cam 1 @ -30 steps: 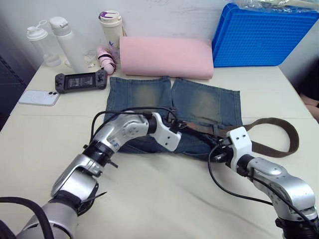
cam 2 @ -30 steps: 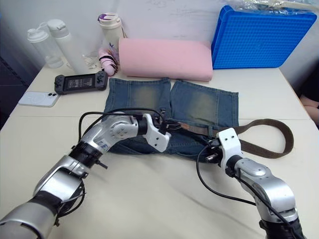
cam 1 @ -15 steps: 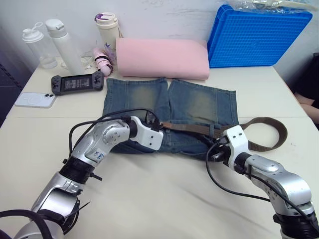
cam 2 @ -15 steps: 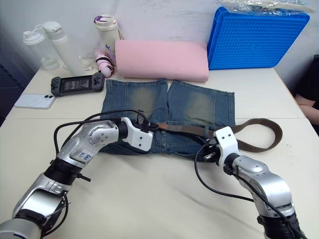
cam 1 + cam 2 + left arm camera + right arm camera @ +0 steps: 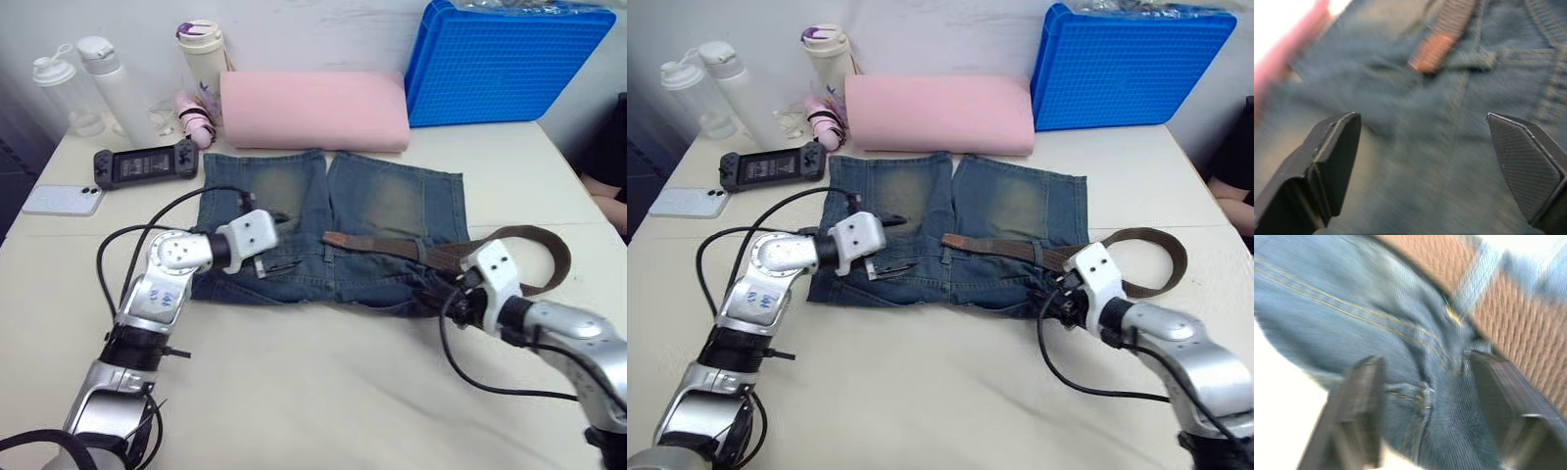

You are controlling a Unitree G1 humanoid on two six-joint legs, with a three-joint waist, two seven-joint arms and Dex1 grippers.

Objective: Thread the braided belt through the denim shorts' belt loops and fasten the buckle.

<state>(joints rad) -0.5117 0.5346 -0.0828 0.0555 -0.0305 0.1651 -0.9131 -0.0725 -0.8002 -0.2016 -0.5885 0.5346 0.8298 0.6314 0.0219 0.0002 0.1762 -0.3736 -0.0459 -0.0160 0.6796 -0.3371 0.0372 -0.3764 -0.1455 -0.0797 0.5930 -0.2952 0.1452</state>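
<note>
The denim shorts lie flat on the table, waistband toward me. The braided belt runs along the waistband from its loose end near the middle, under a belt loop, and curls into a loop off the right side. I cannot make out the buckle. My left gripper is open over the left half of the shorts, apart from the belt end. My right gripper is open at the shorts' right waistband corner, with denim between its fingers and the strap just beyond.
A pink foam roll and a blue crate stand behind the shorts. Bottles, a tumbler, a game console and a phone sit at the back left. A person's arm shows at the right edge.
Both grippers have opened and let go, the left of the belt and the right of the shorts. My left gripper drew back to the left, away from the belt end. The right one shifted slightly right.
</note>
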